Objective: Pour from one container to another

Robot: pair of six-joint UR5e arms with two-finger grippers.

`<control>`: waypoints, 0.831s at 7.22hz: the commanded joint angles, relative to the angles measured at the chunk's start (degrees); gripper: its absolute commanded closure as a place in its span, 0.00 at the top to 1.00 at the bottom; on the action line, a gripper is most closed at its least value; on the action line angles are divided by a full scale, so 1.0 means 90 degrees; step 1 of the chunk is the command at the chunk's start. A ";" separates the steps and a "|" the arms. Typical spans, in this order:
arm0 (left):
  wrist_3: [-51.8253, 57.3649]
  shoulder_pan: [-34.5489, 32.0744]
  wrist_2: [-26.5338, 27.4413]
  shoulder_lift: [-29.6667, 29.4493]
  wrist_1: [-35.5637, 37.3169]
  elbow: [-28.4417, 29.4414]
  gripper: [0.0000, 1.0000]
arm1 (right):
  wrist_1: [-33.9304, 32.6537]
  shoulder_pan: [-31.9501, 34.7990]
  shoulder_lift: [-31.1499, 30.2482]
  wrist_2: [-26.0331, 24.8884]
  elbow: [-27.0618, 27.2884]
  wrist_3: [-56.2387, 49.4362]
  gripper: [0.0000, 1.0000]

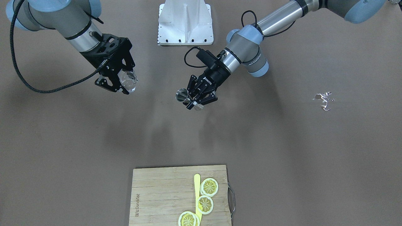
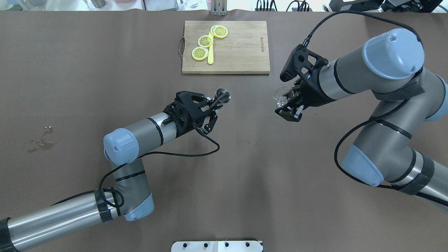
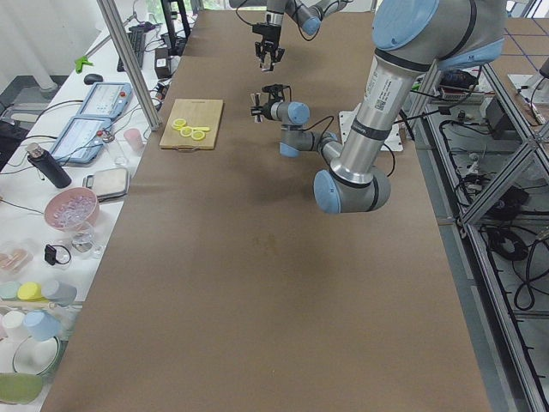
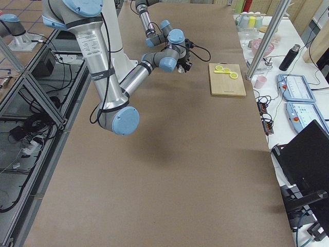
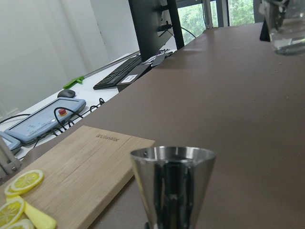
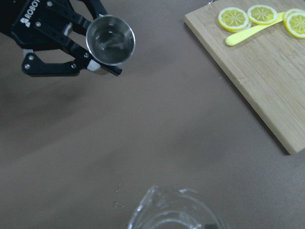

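Jaws of the left gripper (image 1: 192, 102) (marked ROBOTIQ) pinch a steel measuring cup (image 1: 181, 95) at its waist, mouth upward; the right gripper (image 1: 124, 84) clasps a clear glass (image 1: 128, 81), well apart. The cutting board's (image 1: 157, 194) stamp is unreadable.

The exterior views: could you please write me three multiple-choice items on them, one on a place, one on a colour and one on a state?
1. The lemon slices lie:
A) on a plate
B) on the wooden cutting board
C) in a bowl

2. The jigger is:
A) silver metal
B) red plastic
C) white ceramic

3. The right gripper is:
A) open and empty
B) lying flat on a tray
C) shut on a glass cup

Answers:
1. B, the slices sit on the board's wood.
2. A, it shows as a shiny steel cone.
3. C, its fingers clasp the clear cup in the air.
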 commanded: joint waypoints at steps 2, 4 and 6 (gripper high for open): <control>0.0017 0.0004 -0.0483 -0.0327 -0.0741 0.0516 0.00 | -0.0967 -0.0081 0.0378 0.0151 0.0043 -0.0109 0.00; 0.0017 0.0023 -0.0630 -0.0502 -0.0929 0.0761 0.00 | -0.1516 -0.0071 0.0506 0.0181 0.0073 -0.0109 0.00; 0.0251 0.0062 -0.0699 -0.0600 -0.1124 0.0956 0.00 | -0.2160 -0.0100 0.0847 0.0152 0.0082 -0.0138 0.00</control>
